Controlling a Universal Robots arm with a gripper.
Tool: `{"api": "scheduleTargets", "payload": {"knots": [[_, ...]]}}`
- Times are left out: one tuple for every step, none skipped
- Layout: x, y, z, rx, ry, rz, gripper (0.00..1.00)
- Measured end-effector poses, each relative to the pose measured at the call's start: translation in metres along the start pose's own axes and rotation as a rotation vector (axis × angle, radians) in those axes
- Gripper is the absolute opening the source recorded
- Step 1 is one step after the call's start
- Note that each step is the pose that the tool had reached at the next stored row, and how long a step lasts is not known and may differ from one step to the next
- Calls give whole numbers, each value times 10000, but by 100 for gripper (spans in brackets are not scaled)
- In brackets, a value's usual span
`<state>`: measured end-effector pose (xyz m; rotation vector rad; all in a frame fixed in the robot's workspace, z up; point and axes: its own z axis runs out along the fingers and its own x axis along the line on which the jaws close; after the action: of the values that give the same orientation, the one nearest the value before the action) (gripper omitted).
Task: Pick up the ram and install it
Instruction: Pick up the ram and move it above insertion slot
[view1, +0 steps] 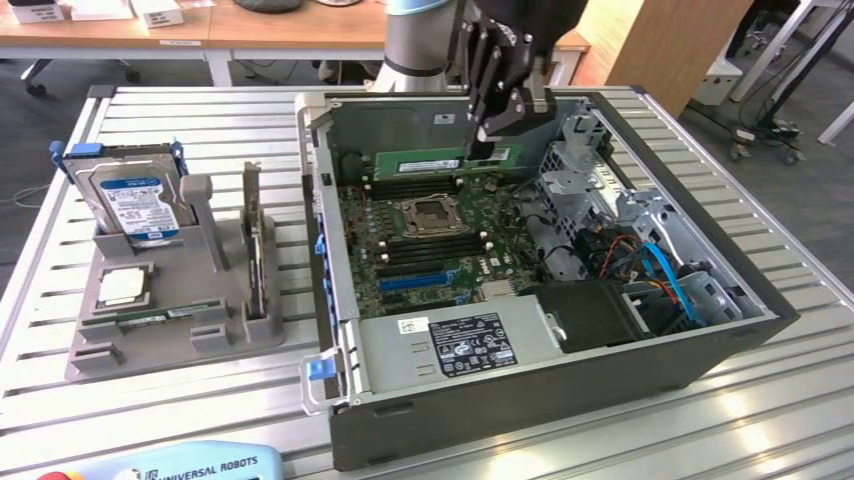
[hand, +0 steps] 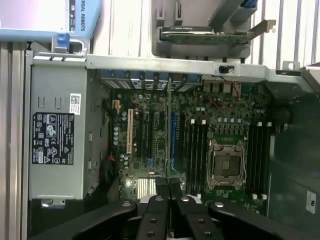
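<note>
One ram (view1: 420, 160) stick is pinched partway along its length by the closed end effector (view1: 491, 140). It hangs on edge over the motherboard (view1: 427, 240) inside the open computer case (view1: 534, 390) on the slatted surface (view1: 747, 420).

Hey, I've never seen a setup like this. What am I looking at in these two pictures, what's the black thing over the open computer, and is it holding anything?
It is a robot arm, and the black part is its gripper, a two-fingered claw. One picture comes from a camera off to the side, the other from a camera on the arm's wrist, looking past the fingers into the computer case. The gripper is shut on the ram, a thin green memory stick, over the motherboard. Everything stands on a slatted metal table. At the exterior view's left, a grey holder holds a hard drive and a square silver processor chip.
</note>
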<state>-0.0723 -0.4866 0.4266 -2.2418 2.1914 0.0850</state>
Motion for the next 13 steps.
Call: {"api": "scheduleTargets", "payload": {"knots": [[1,-34,-1,-2,0,1,12],[1,-67,-2,-3,0,0,12],[2,-100,-2,-5,0,0,12],[3,-131,-3,-6,0,0,12],[4,-161,-3,-8,0,1,12],[4,-188,-4,-9,0,1,12],[5,-210,-5,-10,0,0,12],[6,-222,-5,-10,0,0,12],[6,-227,-6,-11,0,0,12],[5,-227,-6,-11,0,0,12],[5,-227,-6,-11,0,0,12],[5,-227,-6,-10,0,1,12],[5,-227,-6,-11,0,1,12]]}}
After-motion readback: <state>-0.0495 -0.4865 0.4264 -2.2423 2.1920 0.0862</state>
